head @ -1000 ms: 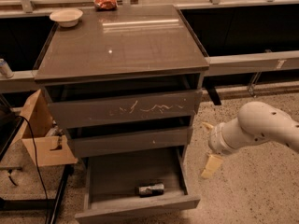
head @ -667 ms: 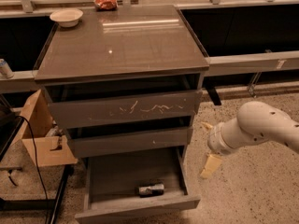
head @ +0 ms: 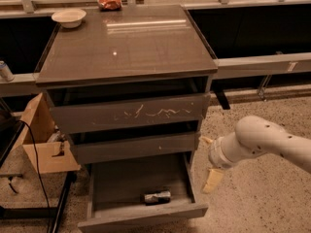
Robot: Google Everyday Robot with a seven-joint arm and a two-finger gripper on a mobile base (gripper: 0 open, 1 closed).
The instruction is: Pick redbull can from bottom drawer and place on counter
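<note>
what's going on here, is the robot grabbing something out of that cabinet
The robot is going for the redbull can, which lies on its side near the front of the pulled-out bottom drawer. The gripper hangs open and empty just to the right of the drawer, above floor level and not touching the can. The counter on top of the cabinet, where the can is meant to go, does not have it yet.

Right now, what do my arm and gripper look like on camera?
The arm is a smooth, rounded off-white shell with small dark dots along it and a ringed cuff at the wrist. The gripper, just right of the drawer, has two pale tan, wedge-shaped jaws. No cables or printed markings show.
</note>
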